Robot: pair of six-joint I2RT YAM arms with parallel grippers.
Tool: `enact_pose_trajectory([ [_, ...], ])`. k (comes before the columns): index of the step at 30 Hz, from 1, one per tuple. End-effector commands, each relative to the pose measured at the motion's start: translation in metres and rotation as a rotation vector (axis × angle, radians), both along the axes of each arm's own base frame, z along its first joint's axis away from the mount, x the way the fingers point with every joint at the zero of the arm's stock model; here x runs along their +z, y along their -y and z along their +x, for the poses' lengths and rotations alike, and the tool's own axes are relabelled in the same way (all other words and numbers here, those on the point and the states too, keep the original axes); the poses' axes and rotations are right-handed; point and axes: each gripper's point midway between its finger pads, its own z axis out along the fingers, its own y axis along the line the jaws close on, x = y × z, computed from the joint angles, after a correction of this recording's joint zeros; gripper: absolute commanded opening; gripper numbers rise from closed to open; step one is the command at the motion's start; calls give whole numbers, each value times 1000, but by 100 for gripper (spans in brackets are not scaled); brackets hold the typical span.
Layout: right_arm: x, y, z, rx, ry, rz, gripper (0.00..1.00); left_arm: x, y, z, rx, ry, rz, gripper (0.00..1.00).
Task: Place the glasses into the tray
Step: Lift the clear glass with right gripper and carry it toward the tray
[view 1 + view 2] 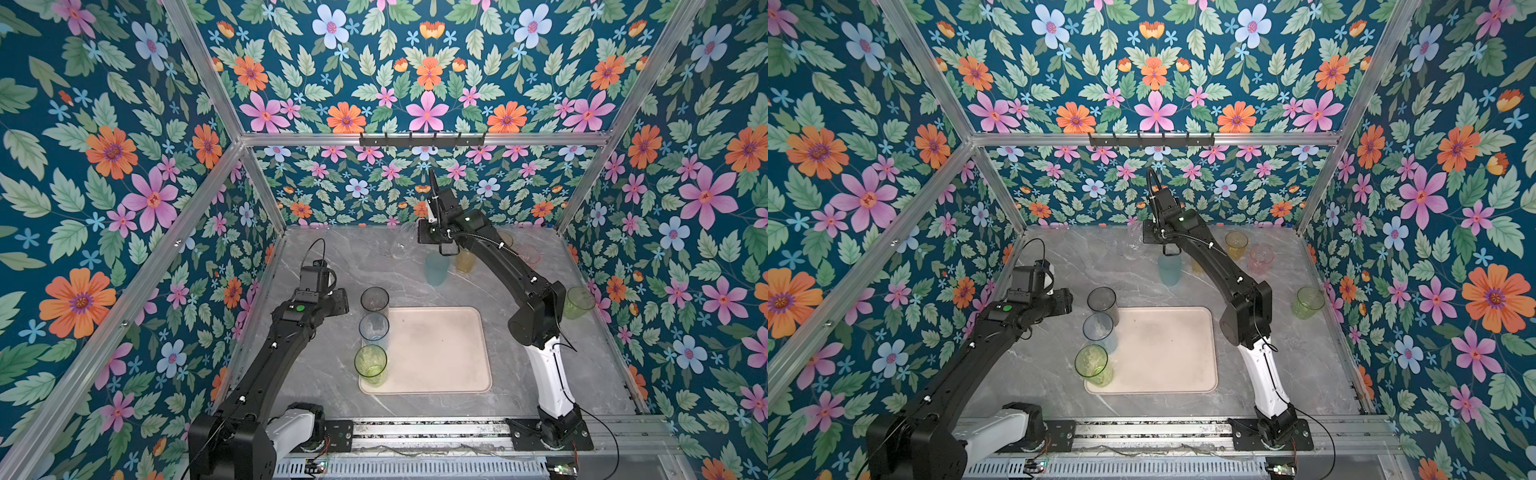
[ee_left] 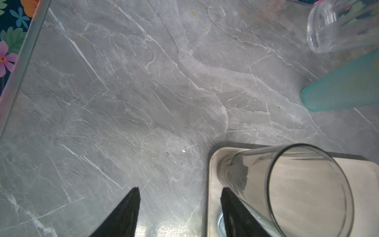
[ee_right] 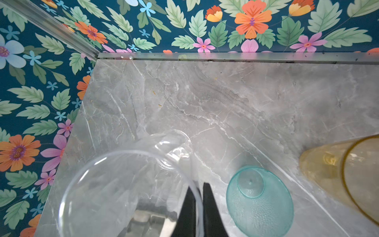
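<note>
While my right claw (image 3: 199,185) is clamped on the rim of the clear glass (image 3: 114,195), one finger inside the wall and one outside, that glass is near the middle of the far edge of the grey marble surface (image 1: 324,374). It leans in the wrist view; I cannot tell whether its base rests on the marble.

Left claw (image 2: 180,189): fingers apart, nothing between them. One finger is over bare marble, the other over the far-left corner of the tray (image 1: 436,353), right beside the smoky grey glass (image 1: 375,300). Contact with that glass: cannot tell.

Glasses in the tray, in a row along its left edge:
- smoky grey at the far-left corner
- pale blue glass (image 1: 374,328) in the middle
- green glass (image 1: 370,361) towards the near-left corner

Glasses off the tray, on the marble:
- teal glass (image 1: 436,270) and amber glass (image 1: 464,261), close together just beyond the tray's far edge
- second amber glass (image 1: 1236,243) and pink glass (image 1: 1261,258) towards the far-right corner
- second green glass (image 1: 578,302) by the right edge

Markings: a round green dot (image 1: 300,308) on my left wrist housing. The small white mark beside it is too small to read.
</note>
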Motion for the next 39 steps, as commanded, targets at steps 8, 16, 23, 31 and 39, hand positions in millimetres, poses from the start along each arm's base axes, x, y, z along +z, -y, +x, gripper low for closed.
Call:
enact_pose_trajectory([
  [8, 18, 11, -31, 5, 5, -65, 0, 5, -3, 1, 11, 17, 10, 66],
  [16, 16, 18, -56, 7, -14, -110, 0, 7, -4, 0, 16, 23, 14, 66],
  [23, 7, 22, -77, 23, -12, -145, 0, 6, -5, 0, 18, 21, 16, 66],
  [31, -23, 25, -100, 48, -52, -173, 0, 6, -5, 1, 19, 19, 18, 66],
  [39, -49, 26, -125, 72, -85, -207, 0, 4, -7, 1, 25, 13, 31, 66],
])
